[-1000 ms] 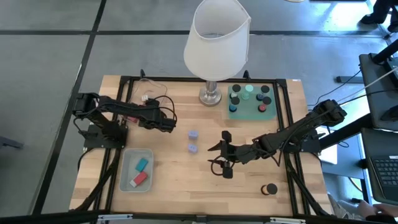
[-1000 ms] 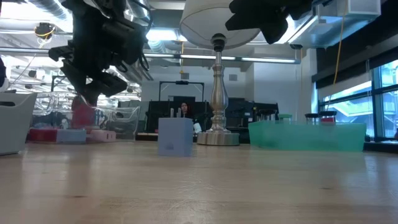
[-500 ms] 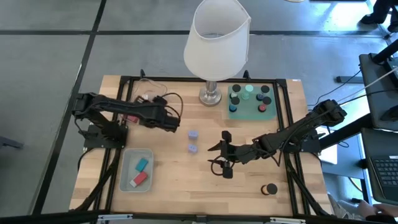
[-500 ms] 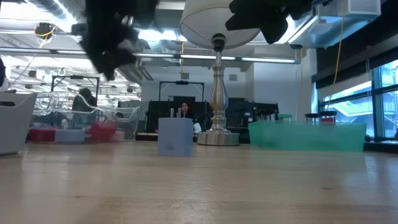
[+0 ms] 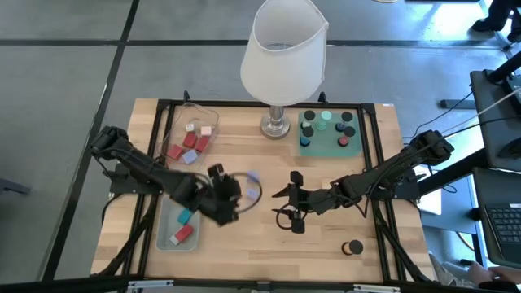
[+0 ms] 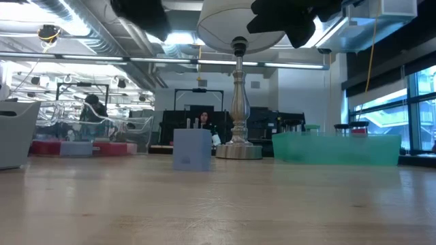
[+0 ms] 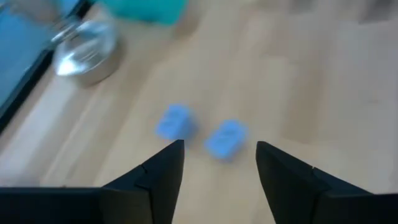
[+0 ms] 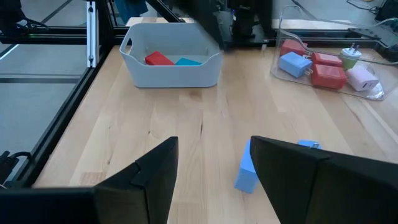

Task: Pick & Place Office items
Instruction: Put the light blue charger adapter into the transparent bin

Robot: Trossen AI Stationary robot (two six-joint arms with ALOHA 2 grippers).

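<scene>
High view: left arm's jaws [image 5: 230,198] over the two lavender blocks [image 7: 202,130] by the grey-blue bin [image 5: 165,230].
Those jaws stand open with nothing between them, the two blocks just ahead on bare bench [image 5: 269,236], probably lined up for a pick. Right arm's jaws [image 5: 286,207] wait past the blocks from the bin, parted and empty. A red block [image 5: 183,235] and a teal block [image 5: 186,215] lie in the bin; more pieces sit in the clear tray [image 5: 181,122] beyond it. One black cap [image 5: 354,247] sits far from the bin near the bench's front edge. Open wood around the blocks leaves room; the right arm is the nearest obstacle.
</scene>
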